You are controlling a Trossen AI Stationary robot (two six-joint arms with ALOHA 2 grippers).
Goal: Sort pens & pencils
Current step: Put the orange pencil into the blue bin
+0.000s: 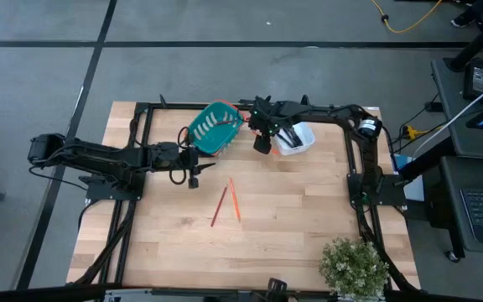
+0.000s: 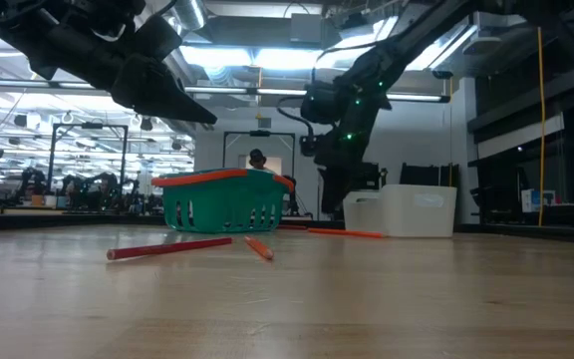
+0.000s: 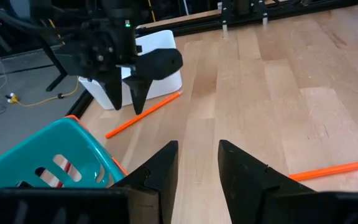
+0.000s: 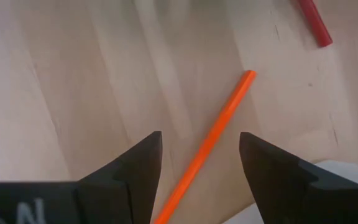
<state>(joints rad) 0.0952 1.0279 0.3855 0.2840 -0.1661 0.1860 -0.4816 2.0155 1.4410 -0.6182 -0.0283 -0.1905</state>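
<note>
The pale butcher-block wooden table (image 1: 292,218) is smooth planks with a soft satin sheen, grain showing up close. The slotted teal plastic basket (image 3: 55,163) looks glossy, with an orange rim. At about 3 o'clock from it, the white rectangular bin (image 2: 415,209) is probably matt plastic, hard to say from here. The thin orange pencil (image 4: 210,140) has a smooth painted finish, a bit shiny. The black right gripper (image 4: 201,163) fingers look like matt moulded plastic; same for the left gripper (image 3: 197,163).
</note>
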